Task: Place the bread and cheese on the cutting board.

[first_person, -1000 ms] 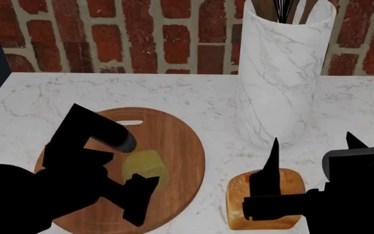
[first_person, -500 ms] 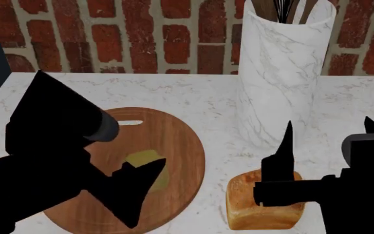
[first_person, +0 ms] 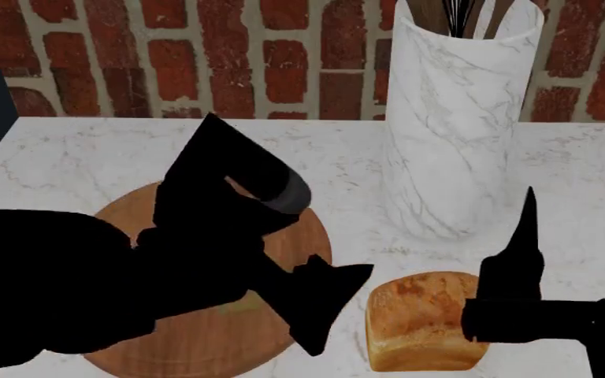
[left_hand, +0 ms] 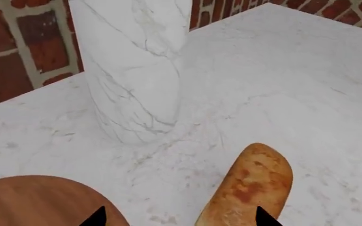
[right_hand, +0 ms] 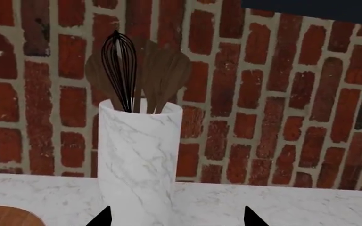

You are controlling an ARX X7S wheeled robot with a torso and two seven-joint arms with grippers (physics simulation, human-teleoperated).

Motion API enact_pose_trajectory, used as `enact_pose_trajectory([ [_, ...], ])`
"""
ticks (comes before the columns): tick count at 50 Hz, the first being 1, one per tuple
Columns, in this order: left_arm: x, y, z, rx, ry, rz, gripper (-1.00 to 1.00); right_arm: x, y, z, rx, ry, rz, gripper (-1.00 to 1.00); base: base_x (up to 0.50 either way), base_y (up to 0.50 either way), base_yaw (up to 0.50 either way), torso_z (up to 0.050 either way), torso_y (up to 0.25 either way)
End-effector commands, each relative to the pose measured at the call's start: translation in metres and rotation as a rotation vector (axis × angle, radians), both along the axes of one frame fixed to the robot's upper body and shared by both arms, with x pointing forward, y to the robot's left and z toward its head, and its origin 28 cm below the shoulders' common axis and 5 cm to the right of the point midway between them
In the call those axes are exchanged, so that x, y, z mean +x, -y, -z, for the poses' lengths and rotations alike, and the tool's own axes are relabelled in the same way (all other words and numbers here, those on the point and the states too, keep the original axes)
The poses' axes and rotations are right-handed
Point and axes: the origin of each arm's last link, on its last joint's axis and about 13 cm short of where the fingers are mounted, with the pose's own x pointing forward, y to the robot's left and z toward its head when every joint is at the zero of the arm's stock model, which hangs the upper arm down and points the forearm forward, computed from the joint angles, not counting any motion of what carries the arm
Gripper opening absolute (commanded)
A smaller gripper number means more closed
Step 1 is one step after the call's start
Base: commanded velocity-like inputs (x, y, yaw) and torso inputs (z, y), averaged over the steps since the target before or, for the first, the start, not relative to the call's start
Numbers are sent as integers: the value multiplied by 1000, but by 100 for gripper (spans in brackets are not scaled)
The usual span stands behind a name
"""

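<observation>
The left arm covers most of the cutting board in the head view, and the cheese can barely be seen. The right gripper hides the right end of the bread. The utensil holder is cut off at the top edge. The left wrist view cuts off the loaf's near end.

bread: 1 loaf
cutting board: 1
cheese: 1, mostly hidden in head view
marble utensil holder: 1
whisk: 1
wooden utensils: several, exact count unclear
counter: 1
</observation>
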Motion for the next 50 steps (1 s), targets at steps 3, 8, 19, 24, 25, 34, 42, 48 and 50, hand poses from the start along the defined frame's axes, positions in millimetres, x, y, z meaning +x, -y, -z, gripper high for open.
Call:
enact_pose_trajectory([
  [3,24,31,9,-17,-25,137,100,-9,4,5,12,6,-5,100,0,0,0,0,0],
  [8,11,24,-11,-5,-9,156,100,-9,7,8,13,2,5,100,0,0,0,0,0],
  [19,-4,16,-33,-12,45,197,100,-2,0,13,11,-14,-14,100,0,0,0,0,0],
  [24,-4,20,-30,-23,33,222,100,-3,-1,12,9,-16,-21,100,0,0,0,0,0],
  [25,-5,21,-29,-25,27,230,100,-3,-1,12,9,-16,-20,100,0,0,0,0,0],
  [34,7,21,-6,33,-3,229,100,-5,2,9,8,-5,-12,100,0,0,0,0,0],
  [42,12,24,5,49,-16,239,100,-9,8,2,14,14,17,100,0,0,0,0,0],
  [48,16,28,11,65,-32,251,100,-8,9,6,16,7,18,100,0,0,0,0,0],
  [50,14,31,12,63,-34,266,100,-7,10,7,16,5,20,100,0,0,0,0,0],
])
